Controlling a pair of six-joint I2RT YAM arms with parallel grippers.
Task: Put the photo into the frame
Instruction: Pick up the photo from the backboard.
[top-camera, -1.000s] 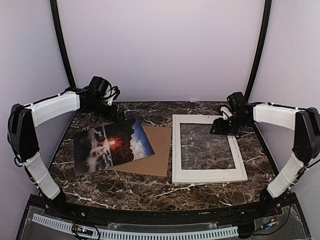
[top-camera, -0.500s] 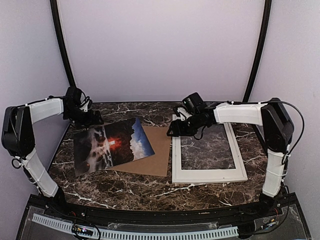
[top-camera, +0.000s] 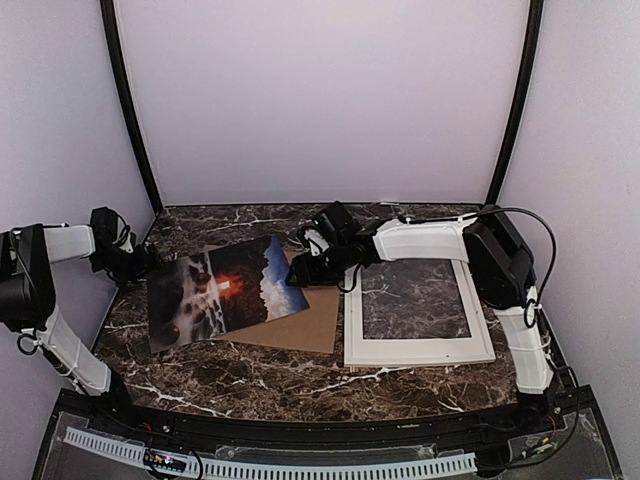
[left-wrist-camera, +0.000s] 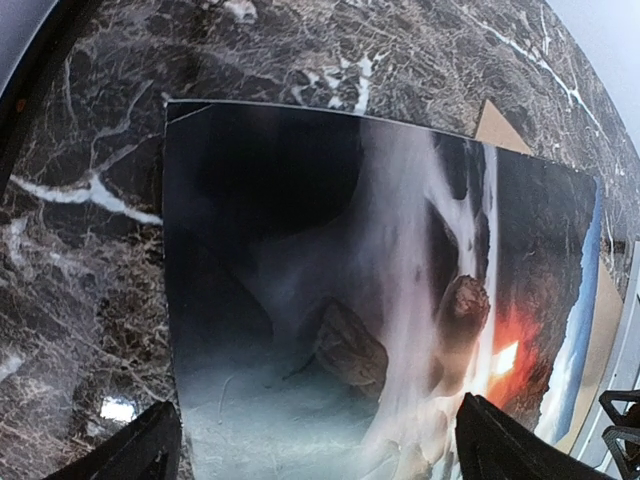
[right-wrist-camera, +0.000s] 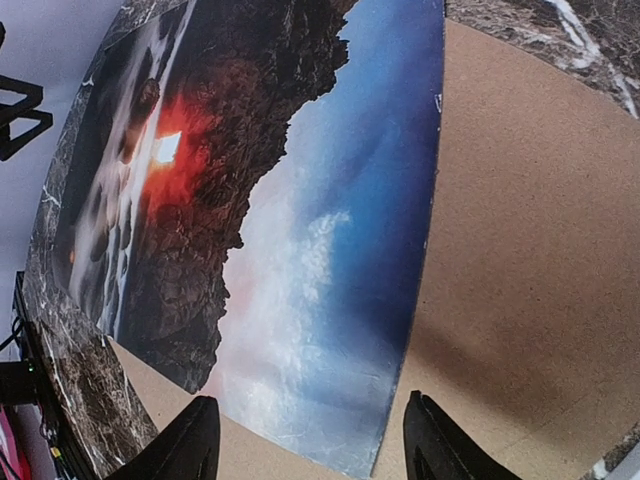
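The right gripper first: jaws parted, nothing between them, poised over the blue-sky end of the photo, right where its edge meets the brown backing board. Whether the fingertips touch the print, I can't tell. On the other side, the left gripper is spread wide and empty too, hanging above the dark, misty end of the photo. From above, the photo lies flat and skewed on the marble table, its right part overlapping the board. The frame lies flat just beside the board on the right, bare marble showing through it. The right arm reaches across its far-left corner.
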